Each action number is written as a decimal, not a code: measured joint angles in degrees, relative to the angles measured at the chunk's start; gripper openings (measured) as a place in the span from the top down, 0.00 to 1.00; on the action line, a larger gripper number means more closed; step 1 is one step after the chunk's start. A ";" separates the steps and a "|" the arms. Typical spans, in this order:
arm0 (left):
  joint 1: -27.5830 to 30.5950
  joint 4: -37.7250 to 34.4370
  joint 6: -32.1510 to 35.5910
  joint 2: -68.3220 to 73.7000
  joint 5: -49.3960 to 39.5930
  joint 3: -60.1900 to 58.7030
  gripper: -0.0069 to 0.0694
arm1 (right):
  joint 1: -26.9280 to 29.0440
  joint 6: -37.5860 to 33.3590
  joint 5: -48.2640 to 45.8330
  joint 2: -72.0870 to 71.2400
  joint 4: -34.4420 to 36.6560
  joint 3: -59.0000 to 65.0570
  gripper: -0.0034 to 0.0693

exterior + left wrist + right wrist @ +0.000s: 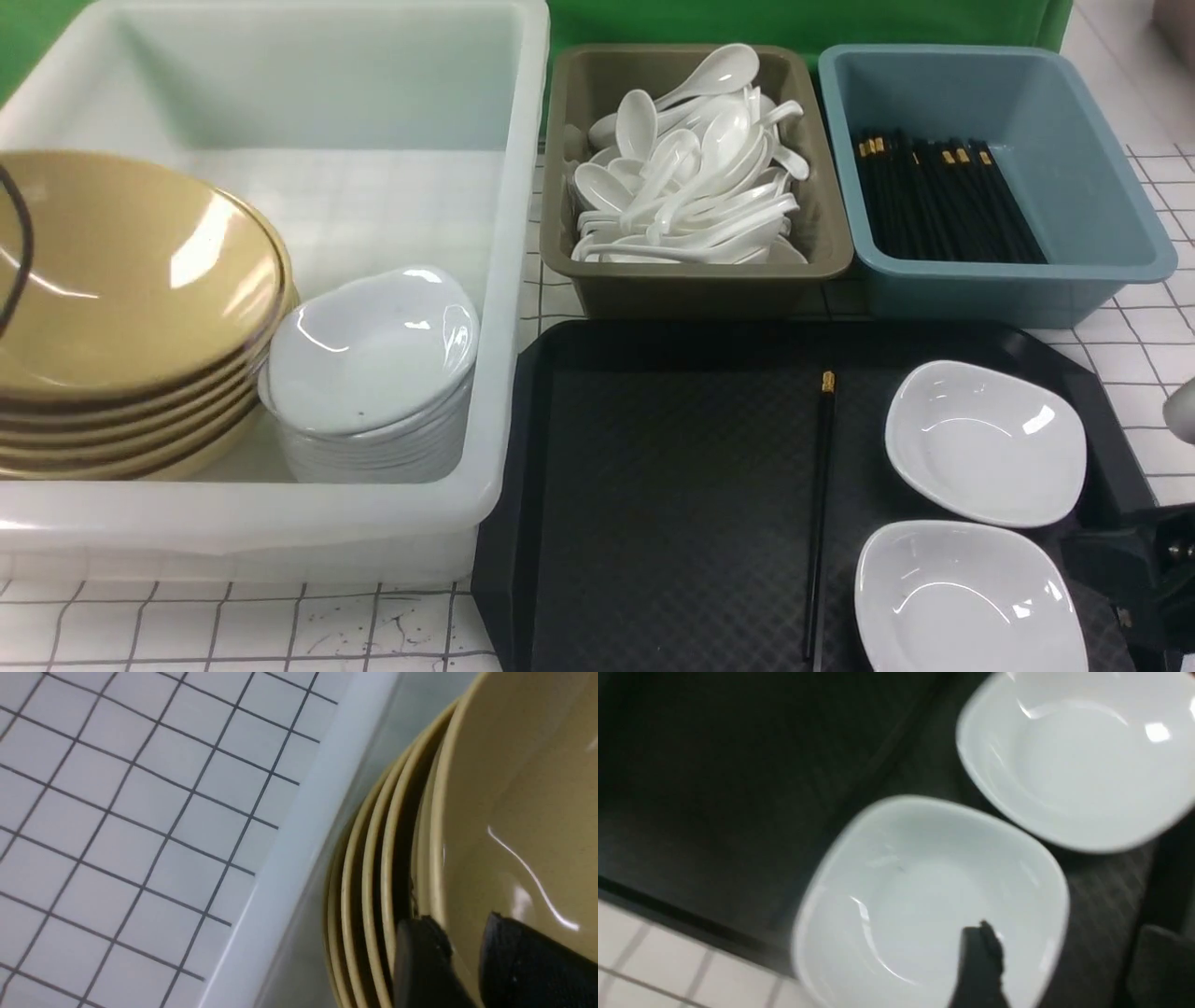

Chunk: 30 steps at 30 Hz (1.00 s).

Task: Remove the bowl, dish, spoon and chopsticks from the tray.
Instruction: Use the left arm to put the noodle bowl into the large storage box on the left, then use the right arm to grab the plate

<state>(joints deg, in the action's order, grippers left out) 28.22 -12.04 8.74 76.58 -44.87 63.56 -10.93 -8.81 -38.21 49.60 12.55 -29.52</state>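
White gridded counter [1158, 364], green backdrop. Left fingers [420, 961] stand slightly parted astride the top bowl [121, 271], stacked in the tub [523, 233] at nine o'clock. Right fingers [980, 961] are spread over the near dish [966, 602], five o'clock on the tray [653, 467]: straddle its rim squarely, pinch, lift level.

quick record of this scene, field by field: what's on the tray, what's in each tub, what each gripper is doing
tray: black; holds black chopsticks and two white dishes, far dish and near dish
white tub: stack of yellow bowls, stack of white dishes
olive tub: white soup spoons
blue tub: pile of black chopsticks
left gripper: open, astride the rim of the top bowl
right gripper: open, astride the near dish's rim
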 joint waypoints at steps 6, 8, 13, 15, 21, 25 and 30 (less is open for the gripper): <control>0.00 -4.62 -0.12 1.46 -0.13 1.11 0.27 | 0.05 10.12 -2.67 7.71 -5.34 0.13 0.18; 0.00 -5.12 -0.14 1.34 -1.27 2.76 0.20 | 0.05 10.58 -1.62 10.77 -4.87 0.52 0.17; 0.00 -6.61 -0.31 -2.19 -5.17 7.38 0.13 | 0.05 12.24 2.75 17.89 -4.52 1.09 0.18; -0.53 -9.06 -0.06 -5.32 -5.22 7.64 0.16 | 0.05 12.30 4.18 20.13 -3.85 1.09 0.19; -9.30 -20.66 9.33 -17.83 3.64 0.25 0.36 | 0.05 11.47 10.80 26.90 2.77 1.09 0.43; -14.02 -25.17 16.08 -25.45 8.29 -5.93 0.52 | 0.05 8.41 13.67 29.54 5.80 1.09 0.65; -15.10 -25.04 21.32 -33.96 9.90 -13.66 0.74 | 0.05 3.19 14.01 28.87 7.60 0.31 0.69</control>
<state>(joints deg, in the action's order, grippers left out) 13.12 -37.07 30.06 42.62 -34.96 49.90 -10.88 -5.62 -24.20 78.47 20.15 -29.21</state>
